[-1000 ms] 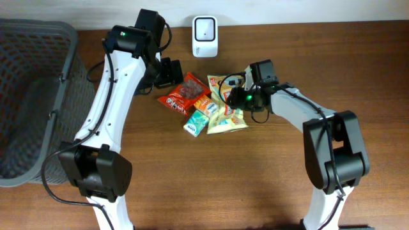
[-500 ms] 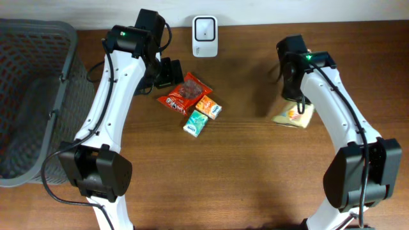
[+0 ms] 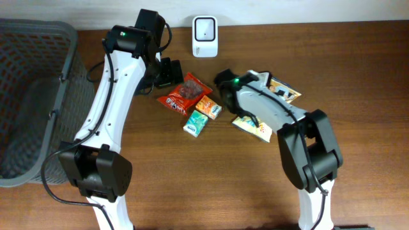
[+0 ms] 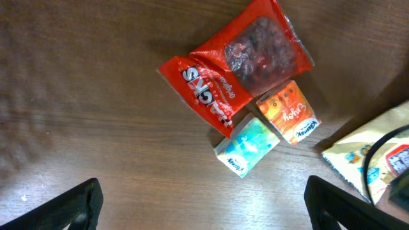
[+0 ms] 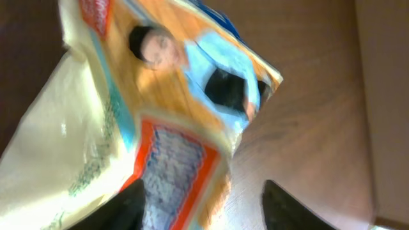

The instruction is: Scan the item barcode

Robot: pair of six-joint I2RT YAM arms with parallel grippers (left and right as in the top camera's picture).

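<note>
1. Snack packet: yellow and orange with a printed face, it fills the right wrist view, blurred and very close to the camera. No barcode can be read on the side that shows.
2. In the overhead view, one such packet lies on the table under the right arm. Its orange part shows on one side of the arm, and its cream part on the other. It is the packet the wrist camera shows. It is apart from the white scanner at the far edge.
3. The right gripper has its two dark fingers standing apart at the bottom of its view. Bare wood shows between the packet's edge and the finger on the right of the view, so I judge that it pinches nothing.
4. The left gripper is spread wide and empty. It hovers above the red bag, the small orange pack and the teal tissue pack. A grey basket stands at the left.
5. The step in hand, as I judge it, is taking hold of the packet. The scan itself is not yet done.
6. The next move calls for closing the fingers on one edge of the packet and lifting it. Then the barcode side must be turned to the scanner window. The thin film may slip or fold, so the grip should be firm and the barcode kept flat.
</note>
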